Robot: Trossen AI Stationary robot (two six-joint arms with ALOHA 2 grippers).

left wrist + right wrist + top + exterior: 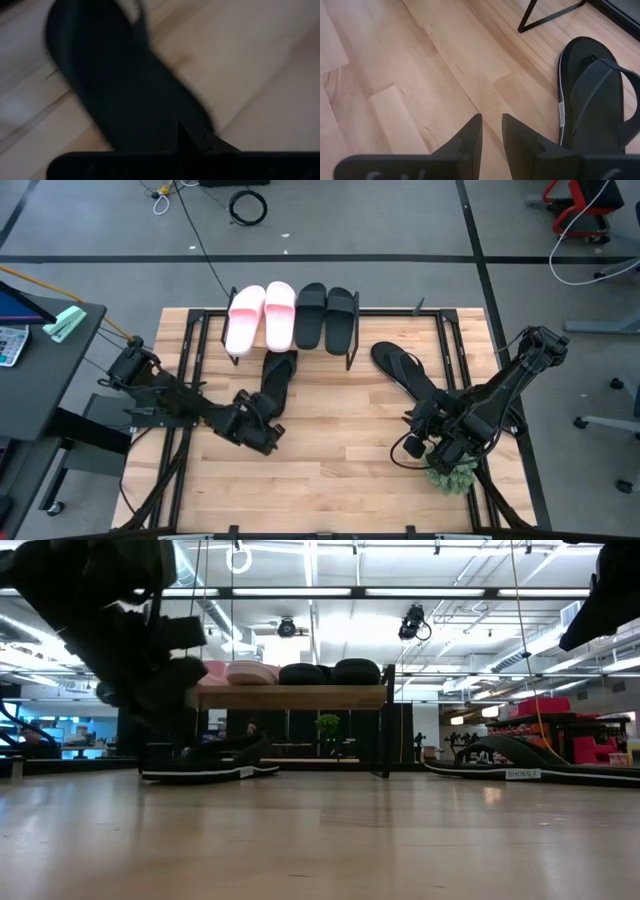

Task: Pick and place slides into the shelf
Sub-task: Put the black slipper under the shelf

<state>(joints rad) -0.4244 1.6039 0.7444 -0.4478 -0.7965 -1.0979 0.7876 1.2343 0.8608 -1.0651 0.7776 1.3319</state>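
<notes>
The shelf [352, 358] stands at the table's far side. Its wooden board [290, 696] carries two pale pink slides [258, 317] and two black slides [326, 317] side by side, soles down. One thin black flip-flop [279, 376] lies flat on the table in front of the shelf. My left gripper [262, 427] hovers just above that flip-flop's near end [150, 115]. The second flip-flop [405, 370] lies to the right. My right gripper [491, 125] is over bare wood beside it [592, 95], narrowly open and holding nothing.
A green fuzzy object [452, 475] lies at the table's right near edge, close under my right arm. A black shelf leg [545, 17] stands beyond the right flip-flop. Bare wood stretches across the table's near middle [340, 460].
</notes>
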